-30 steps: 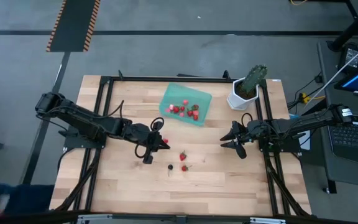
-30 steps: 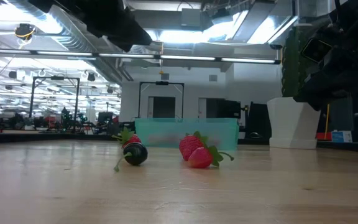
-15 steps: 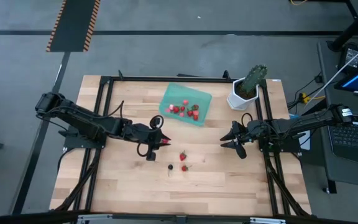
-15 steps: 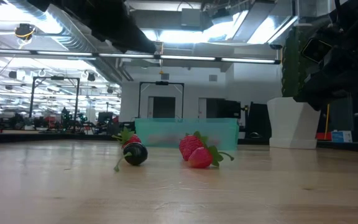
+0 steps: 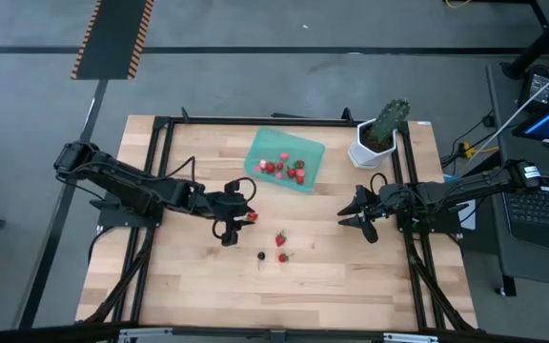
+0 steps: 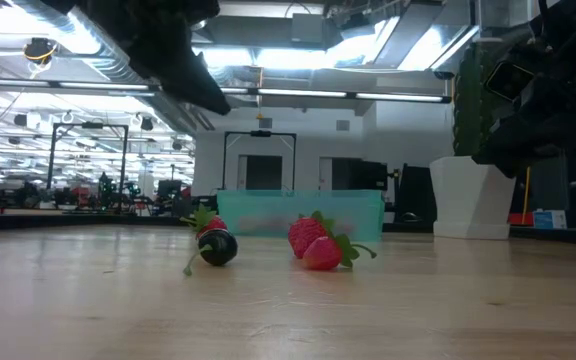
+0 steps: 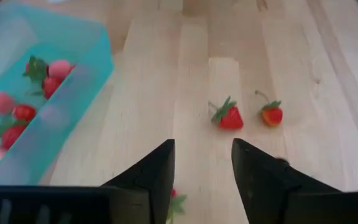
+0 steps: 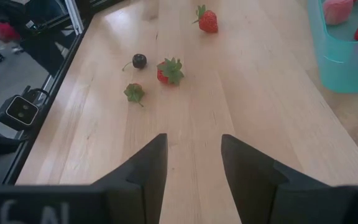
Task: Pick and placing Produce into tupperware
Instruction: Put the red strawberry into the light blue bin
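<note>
My left gripper (image 5: 237, 217) hung with jaws parted and empty, one strawberry (image 7: 173, 200) on the surface just beneath, two more ahead, the teal tupperware (image 5: 285, 160) off beside. My right gripper (image 5: 360, 213) waited open-jawed, holding nothing.

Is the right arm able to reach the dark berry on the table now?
Probably yes. In the right wrist view, mostly bare wood lies between the open right tool and the dark berry; only two strawberries sit near it.
</note>
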